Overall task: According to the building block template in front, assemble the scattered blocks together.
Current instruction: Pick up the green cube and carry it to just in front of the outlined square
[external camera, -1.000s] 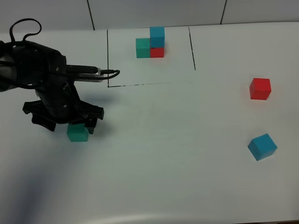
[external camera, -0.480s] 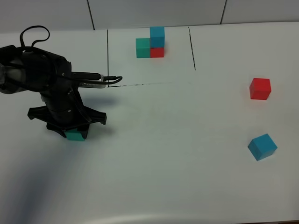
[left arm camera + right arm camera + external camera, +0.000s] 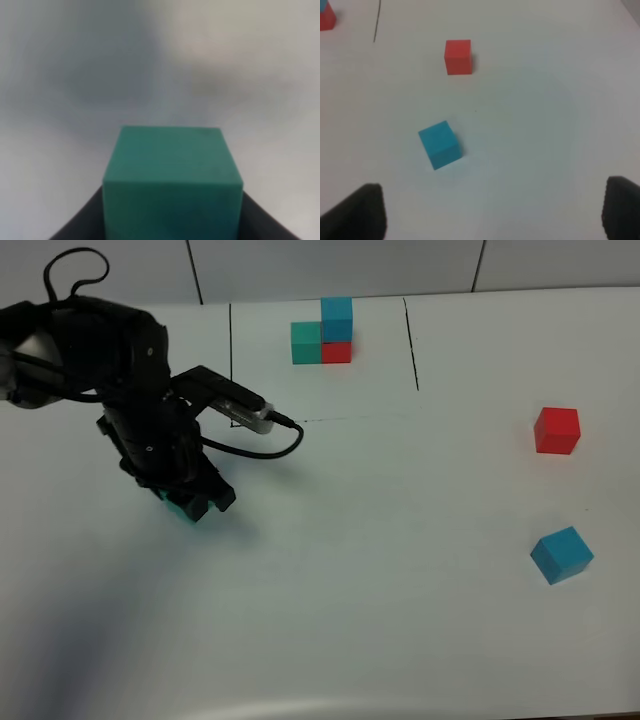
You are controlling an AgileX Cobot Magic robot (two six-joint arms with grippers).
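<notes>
Left gripper (image 3: 195,502) is clamped on the teal-green cube (image 3: 172,180); dark fingers (image 3: 82,226) press both side faces, the cube sits square between them, and its top face and front edge are sharp while the background is blurred. From the high camera only a sliver of the cube shows under the gripper, at the left-middle of the table (image 3: 380,570); cannot tell whether it touches the surface. The arm's cable (image 3: 262,450) loops out toward the centre. Wide bare white surface runs from this gripper rightward and toward the near table edge. Beyond the gripper, at the far side, the template (image 3: 325,335) sits inside black lines (image 3: 231,360): green cube joined to red, blue on top of the red, well apart from the gripper; the frame's corner lies near the arm. Right gripper (image 3: 492,212) is spread wide with nothing between its fingertips (image 3: 367,210), hanging above the right part of the table. Ahead of it lie the blue cube (image 3: 439,144), turned at an angle, and farther on the red cube (image 3: 458,56), roughly square to the table edges. The two are apart, with bare surface all round each. In the high view the red cube sits close to the right border and the blue cube is nearer the front edge.
</notes>
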